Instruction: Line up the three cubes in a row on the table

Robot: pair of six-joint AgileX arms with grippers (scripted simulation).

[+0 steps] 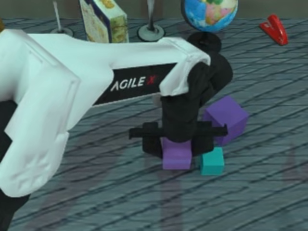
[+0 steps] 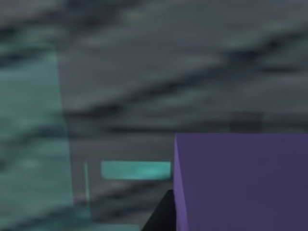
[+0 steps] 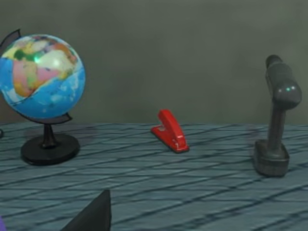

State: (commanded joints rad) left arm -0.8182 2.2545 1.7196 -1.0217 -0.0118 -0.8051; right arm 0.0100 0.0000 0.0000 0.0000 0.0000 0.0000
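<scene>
My left arm reaches over the middle of the table (image 1: 269, 192), and its gripper (image 1: 177, 150) points down, shut on the medium lavender cube (image 1: 175, 160). In the left wrist view one dark finger (image 2: 161, 216) lies against the side of the lavender cube (image 2: 240, 183). The small teal cube (image 1: 212, 161) sits right beside the lavender one, on its right. Behind and to the right of them stands the large dark purple cube (image 1: 227, 117). My right arm is outside the top view. In its wrist view one dark fingertip (image 3: 98, 214) shows well off centre, above bare table.
Along the table's far edge stand a globe (image 1: 209, 12) on a black foot, a red stapler (image 1: 274, 29), a printed box (image 1: 103, 19) and a round-footed stand (image 1: 151, 30). The right wrist view also shows a dark grey drill-like tool (image 3: 276, 120).
</scene>
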